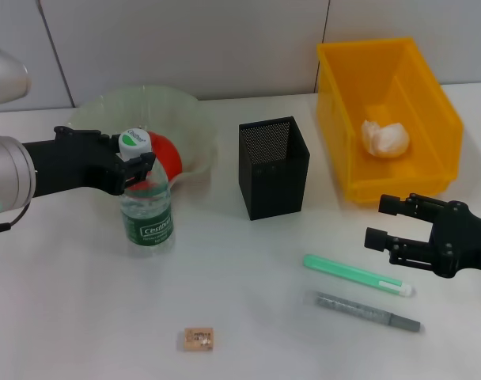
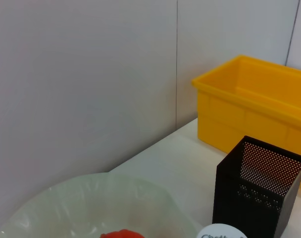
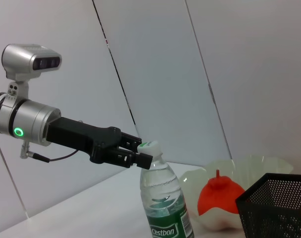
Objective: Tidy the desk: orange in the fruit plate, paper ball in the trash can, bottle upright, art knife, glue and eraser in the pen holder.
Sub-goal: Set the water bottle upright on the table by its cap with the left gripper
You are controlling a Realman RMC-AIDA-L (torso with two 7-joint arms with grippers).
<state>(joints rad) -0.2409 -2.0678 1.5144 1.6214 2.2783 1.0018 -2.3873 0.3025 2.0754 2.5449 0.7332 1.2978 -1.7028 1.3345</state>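
Two hands: we see both in the head view.
Left hand (image 1: 138,162): at the neck of the bottle (image 1: 146,212), fingers closed around it just under the white cap (image 1: 134,142); right wrist view shows the same grip (image 3: 140,153).
Bottle: upright on the bench (image 1: 82,301), in front of the plate (image 1: 185,127).
Orange (image 1: 168,155): reddish, stem up, sitting in the pale green plate, just behind the bottle.
Right hand (image 1: 387,226): low above the bench, near the front of the yellow bin (image 1: 430,103), fingers spread wide, holding nothing.
Paper ball (image 1: 385,138): inside the yellow bin.
Holder (image 1: 273,166): black mesh, upright, between plate and bin; we can't tell what's inside.
Green pen (image 1: 357,275): flat on the bench, just beside the right hand.
Grey pen (image 1: 367,312): flat, just in front of the green one, roughly parallel.
Eraser (image 1: 199,339): small tan block near the front edge, well apart from the rest.
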